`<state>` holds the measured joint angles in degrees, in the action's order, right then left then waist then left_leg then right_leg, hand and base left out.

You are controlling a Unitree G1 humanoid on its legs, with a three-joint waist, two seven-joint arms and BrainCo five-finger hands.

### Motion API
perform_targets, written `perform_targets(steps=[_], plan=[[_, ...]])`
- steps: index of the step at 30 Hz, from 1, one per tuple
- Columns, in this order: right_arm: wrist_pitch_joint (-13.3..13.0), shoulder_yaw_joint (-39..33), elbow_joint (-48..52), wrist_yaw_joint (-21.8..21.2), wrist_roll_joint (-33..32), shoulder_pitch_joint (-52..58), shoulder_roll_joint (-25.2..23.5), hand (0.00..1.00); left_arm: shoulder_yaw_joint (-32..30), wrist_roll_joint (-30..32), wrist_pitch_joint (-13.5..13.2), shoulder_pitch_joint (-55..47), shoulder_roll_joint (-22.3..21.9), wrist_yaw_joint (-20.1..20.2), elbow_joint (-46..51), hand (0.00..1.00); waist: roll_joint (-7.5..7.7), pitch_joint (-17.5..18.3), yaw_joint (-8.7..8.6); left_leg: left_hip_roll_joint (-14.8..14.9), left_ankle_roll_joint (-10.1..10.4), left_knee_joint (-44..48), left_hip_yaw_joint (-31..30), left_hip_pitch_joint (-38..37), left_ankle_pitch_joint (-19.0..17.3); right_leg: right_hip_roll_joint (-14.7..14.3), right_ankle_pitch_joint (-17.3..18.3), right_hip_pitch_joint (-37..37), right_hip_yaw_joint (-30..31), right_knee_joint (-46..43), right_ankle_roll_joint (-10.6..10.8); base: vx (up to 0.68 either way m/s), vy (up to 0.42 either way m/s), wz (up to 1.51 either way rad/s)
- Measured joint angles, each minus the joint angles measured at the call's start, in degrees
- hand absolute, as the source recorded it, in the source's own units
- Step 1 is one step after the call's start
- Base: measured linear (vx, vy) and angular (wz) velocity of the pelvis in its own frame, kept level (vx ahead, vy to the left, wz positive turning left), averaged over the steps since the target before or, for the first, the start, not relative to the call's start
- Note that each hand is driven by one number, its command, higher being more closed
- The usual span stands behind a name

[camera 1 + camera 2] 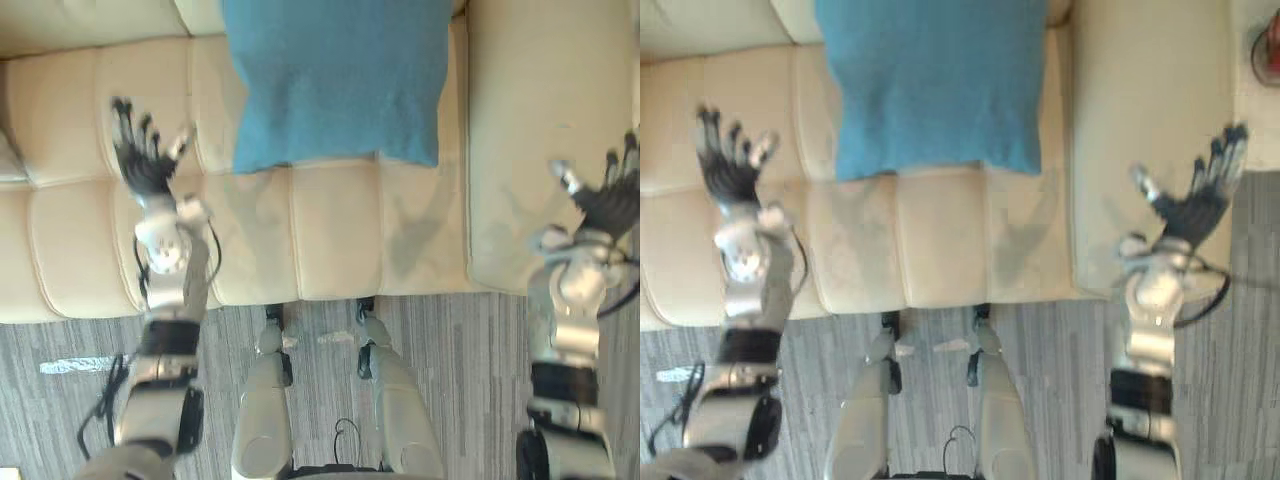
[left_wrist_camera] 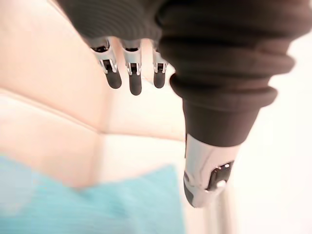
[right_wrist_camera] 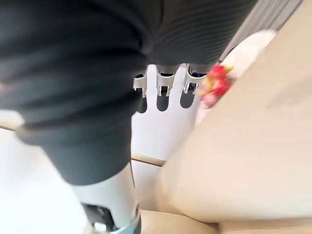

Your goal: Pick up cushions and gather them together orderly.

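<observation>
blue cushion (image 1: 335, 80) lay on the sofa (image 1: 330, 240) (at the back) | left hand (image 1: 148, 168) spread wide, holding nothing | right hand (image 1: 605, 205) the same

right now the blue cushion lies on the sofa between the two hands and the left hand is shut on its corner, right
Not quite. The blue cushion does lie on the sofa between the two hands, but the left hand is not shut on its corner. It is open with fingers spread, apart from the cushion and holding nothing, as the left eye view shows. The right hand is open too.
</observation>
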<state>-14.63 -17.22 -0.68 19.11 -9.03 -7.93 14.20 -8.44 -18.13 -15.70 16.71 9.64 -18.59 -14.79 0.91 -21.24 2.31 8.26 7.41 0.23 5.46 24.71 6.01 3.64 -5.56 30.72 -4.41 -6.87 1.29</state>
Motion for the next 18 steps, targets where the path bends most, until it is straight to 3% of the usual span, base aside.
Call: perform_targets(steps=[2,6,12,18], plan=[[0.1,1.4,-0.3,-1.1,2.7,5.0,-3.0,0.0,0.5,1.1,0.4,-7.4,-3.4,1.6,-0.6,0.0,-0.16,1.0,0.4,0.0,-0.1,0.1,0.4,-2.9,-0.7,0.1,1.5,-2.2,0.0,-1.4,0.1,0.1,-0.011,0.07],[0.6,6.4,-7.2,-4.6,6.8,14.4,-8.3,0.0,1.1,4.9,2.5,-19.0,-7.4,5.3,-8.8,0.0,-0.75,6.8,0.92,0.2,-0.8,2.5,1.4,-8.5,-4.4,0.2,5.2,-7.6,0.0,-3.8,0.4,0.09,-0.008,-0.03],[3.9,6.7,-28.7,-9.2,6.6,18.1,-12.3,0.0,0.4,11.1,5.9,-22.7,-10.6,9.0,-26.9,0.0,-1.88,12.7,0.82,0.3,-0.6,4.2,3.3,-16.0,-7.9,0.6,8.7,-14.5,-0.1,-4.5,0.8,0.06,0.025,-0.1],[6.1,3.4,-44.2,-11.0,5.0,18.1,-14.4,0.0,-1.8,14.7,7.6,-22.4,-11.1,11.2,-37.2,0.0,-1.82,16.7,0.35,0.2,-0.3,1.6,3.5,-21.7,-8.3,0.6,7.9,-21.1,-0.8,-0.1,2.0,0.08,0.033,0.0]])
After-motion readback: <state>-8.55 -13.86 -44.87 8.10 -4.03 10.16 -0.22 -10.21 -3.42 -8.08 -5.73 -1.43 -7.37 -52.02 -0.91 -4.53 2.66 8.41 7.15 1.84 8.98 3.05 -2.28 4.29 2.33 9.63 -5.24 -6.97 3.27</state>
